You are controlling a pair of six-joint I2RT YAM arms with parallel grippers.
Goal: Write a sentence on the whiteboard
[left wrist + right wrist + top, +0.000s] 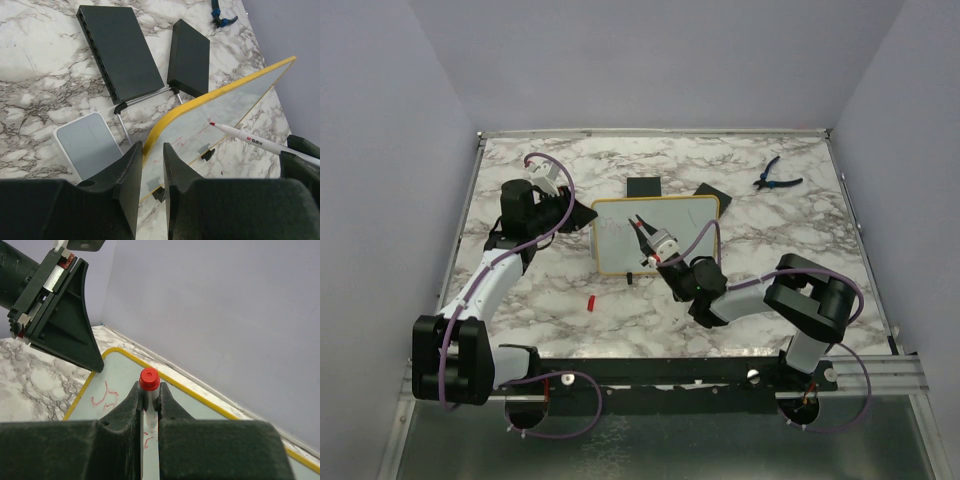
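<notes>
Lab cell: marble table, plain lilac walls.

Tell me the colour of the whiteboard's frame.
Yellow. The whiteboard frame shows best in the left wrist view.

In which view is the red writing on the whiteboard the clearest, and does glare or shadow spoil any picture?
Right wrist: the sentence shows clearest on the whiteboard, without glare, around the marker. Left wrist: the board's surface looks grey and the strokes are nearly lost; the left hand is dark. Top external: even light, soft shadows, writing too small to read.
</notes>
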